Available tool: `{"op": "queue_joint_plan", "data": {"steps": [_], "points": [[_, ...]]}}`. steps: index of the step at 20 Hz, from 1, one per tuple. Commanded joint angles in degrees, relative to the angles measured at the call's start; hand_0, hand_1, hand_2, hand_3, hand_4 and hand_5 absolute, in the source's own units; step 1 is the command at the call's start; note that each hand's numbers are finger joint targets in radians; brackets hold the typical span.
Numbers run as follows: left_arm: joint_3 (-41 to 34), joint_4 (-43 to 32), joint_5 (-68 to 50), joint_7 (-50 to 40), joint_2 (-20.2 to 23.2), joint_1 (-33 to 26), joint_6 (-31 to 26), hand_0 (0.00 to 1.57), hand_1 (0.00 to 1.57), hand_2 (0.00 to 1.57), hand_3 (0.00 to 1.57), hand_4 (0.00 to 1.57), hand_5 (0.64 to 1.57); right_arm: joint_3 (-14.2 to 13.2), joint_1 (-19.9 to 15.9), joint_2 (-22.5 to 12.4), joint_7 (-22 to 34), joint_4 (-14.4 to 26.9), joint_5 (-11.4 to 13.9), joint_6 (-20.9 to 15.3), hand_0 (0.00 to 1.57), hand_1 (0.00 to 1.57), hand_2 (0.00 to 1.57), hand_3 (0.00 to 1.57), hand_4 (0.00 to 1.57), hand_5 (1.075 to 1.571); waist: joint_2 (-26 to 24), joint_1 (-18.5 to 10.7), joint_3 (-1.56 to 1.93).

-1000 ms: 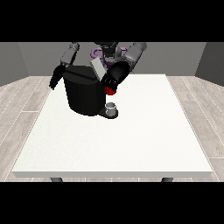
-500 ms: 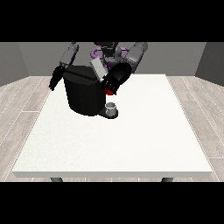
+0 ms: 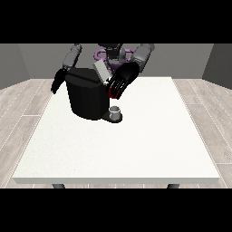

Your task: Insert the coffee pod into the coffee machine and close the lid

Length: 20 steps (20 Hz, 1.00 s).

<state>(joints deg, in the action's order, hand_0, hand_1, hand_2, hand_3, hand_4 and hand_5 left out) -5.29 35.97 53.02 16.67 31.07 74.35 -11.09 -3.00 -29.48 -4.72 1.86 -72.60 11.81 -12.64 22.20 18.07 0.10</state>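
Right now the hand at the view's right (image 3: pixel 121 81) hovers at the top right corner of the black coffee machine (image 3: pixel 88 97), its dark fingers spread downward with a red thing at the machine (image 3: pixel 112 93) showing just under them; whether those fingers grasp anything cannot be told from here. Just beside that hand the machine's grey lid (image 3: pixel 100 72) stands tilted up, so the lid is not yet closed. Below, a small grey cup-like thing (image 3: pixel 115 111) sits on the machine's front base, and I cannot tell whether it is the coffee pod; nothing else shows the pod plainly. Across the machine, the hand at the view's left (image 3: pixel 57 83) hangs beside the far edge, apart from the body, fingers pointing down and seemingly relaxed. The white desk (image 3: pixel 118 149) spreads wide in front. The risk, as I judge it, is pressing the lid down before a pod is seated, or a sideways sweep of the near fingers knocking the lid askew or nudging the machine along the desk.
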Motion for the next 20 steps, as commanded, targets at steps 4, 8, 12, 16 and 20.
{"op": "queue_joint_plan", "data": {"steps": [4,8,12,16,20], "points": [[1.1,0.6,0.3,-2.0,-3.8,-3.0,-1.1,0.00,0.00,0.22,0.15,0.00,1.571,-3.8,1.3,-1.8,-0.1,4.6,-2.8,1.3,0.00,0.00,0.00,0.00,0.14,1.571,-5.0,-4.0,-0.05],[0.8,1.0,-1.5,-3.4,-7.9,-8.3,-2.7,0.00,0.00,0.00,0.05,0.00,1.571,-4.5,7.4,-1.4,-2.0,6.8,-4.0,2.2,0.00,0.00,0.00,0.00,0.00,1.571,-12.1,-6.9,-0.06],[1.2,2.8,-2.1,-3.5,-9.7,-11.4,-3.5,0.00,0.00,0.18,0.00,0.00,1.571,-4.6,11.7,-1.0,-7.5,9.1,-4.0,2.2,0.00,0.00,0.00,0.00,0.00,1.571,-15.1,-9.4,-0.07],[-10.3,2.0,-16.9,0.8,-18.5,-17.9,-2.6,0.00,0.00,0.00,0.00,0.20,1.571,-4.5,15.5,-0.3,-4.7,8.7,-3.7,1.3,0.00,0.00,0.00,0.00,0.00,1.571,-21.6,-14.2,-0.27],[-17.2,1.5,-26.7,2.7,-26.1,-25.4,-3.6,0.00,0.00,0.00,0.00,0.41,1.571,-6.9,19.0,-0.7,-7.0,9.9,-4.7,0.2,0.00,0.00,0.00,0.00,0.00,1.571,-27.2,-19.6,-0.26]]}}
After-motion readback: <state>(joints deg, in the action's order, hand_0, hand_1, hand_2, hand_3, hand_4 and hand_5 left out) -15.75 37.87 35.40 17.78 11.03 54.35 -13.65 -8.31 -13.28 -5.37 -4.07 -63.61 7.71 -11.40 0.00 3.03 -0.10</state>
